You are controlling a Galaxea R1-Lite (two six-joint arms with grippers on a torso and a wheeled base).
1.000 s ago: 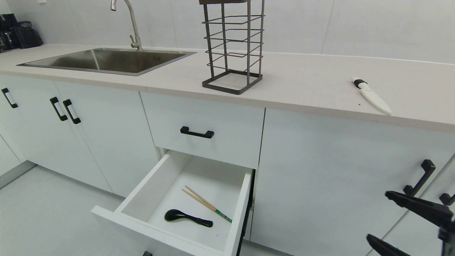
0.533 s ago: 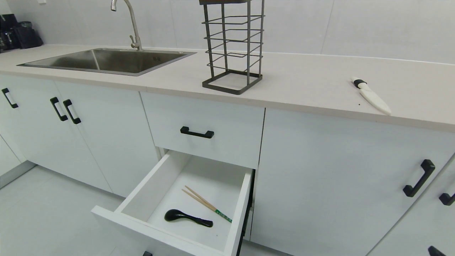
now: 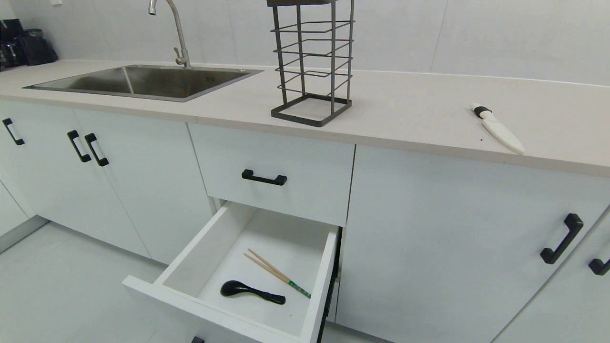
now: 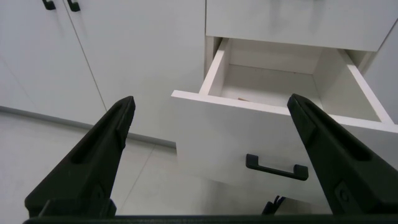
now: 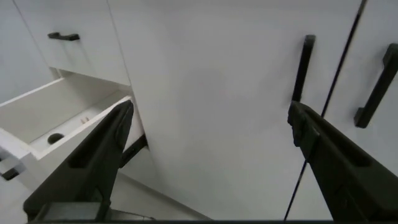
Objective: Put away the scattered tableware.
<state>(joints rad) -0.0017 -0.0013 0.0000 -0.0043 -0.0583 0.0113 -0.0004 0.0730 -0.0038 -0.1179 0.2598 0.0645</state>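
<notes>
A white drawer (image 3: 190,264) stands pulled out below the counter. Inside it lie a black spoon (image 3: 251,292) and a pair of wooden chopsticks (image 3: 276,273). On the counter at the right rests a white knife (image 3: 498,128) with a black band. My left gripper (image 4: 208,106) is open, low in front of the drawer (image 4: 273,134), holding nothing. My right gripper (image 5: 211,121) is open in front of the white cabinet doors, with the drawer (image 5: 50,118) off to one side and the spoon (image 5: 56,138) visible in it.
A black wire rack (image 3: 312,62) stands on the counter (image 3: 410,114). A steel sink (image 3: 143,81) with a tap (image 3: 176,28) is at the back left. A shut drawer with a black handle (image 3: 263,178) sits above the pulled-out one. Cabinet doors carry black handles (image 3: 561,238).
The right gripper, seen at the lower right of the head view a second ago, has dropped out of that view. The drawer, spoon, chopsticks and knife have not moved.
</notes>
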